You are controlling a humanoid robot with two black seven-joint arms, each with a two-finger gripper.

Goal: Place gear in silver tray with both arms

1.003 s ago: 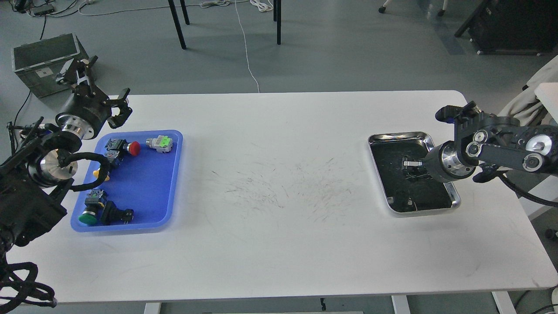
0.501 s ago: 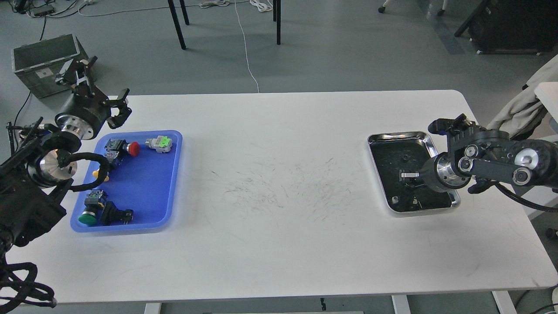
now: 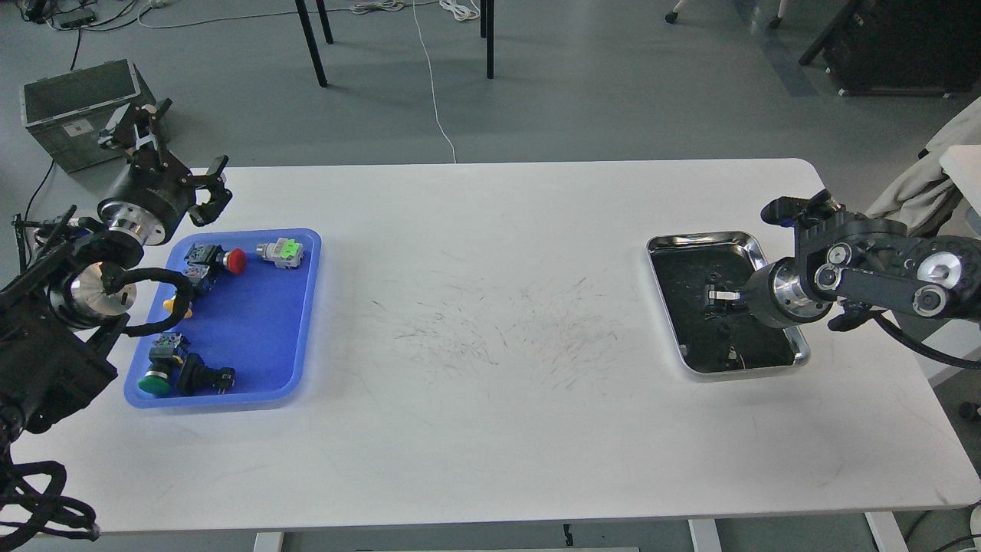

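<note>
The silver tray (image 3: pixel 701 243) lies on the right side of the white table. My right gripper (image 3: pixel 716 296) hangs over its dark floor, pointing left. It is seen dark against the floor, with a small silvery piece at its tip, so I cannot tell whether it is open or holding anything. My left gripper (image 3: pixel 214 186) is open and empty above the back left corner of the blue tray (image 3: pixel 260 322). That tray holds several gear parts: a red push button (image 3: pixel 234 261), a grey and green switch (image 3: pixel 281 252), a green button (image 3: pixel 155 382) and a black part (image 3: pixel 204 377).
The white table (image 3: pixel 490 399) has a scuffed middle between the two trays. A grey box (image 3: pixel 73 107) stands on the floor behind the left arm. Chair legs and cables lie on the floor beyond the far edge. Cloth hangs at the right edge.
My right wrist dipped toward the tray's front, then came back up and slightly right over the tray's middle. The left arm and the parts in the blue tray have not moved.
</note>
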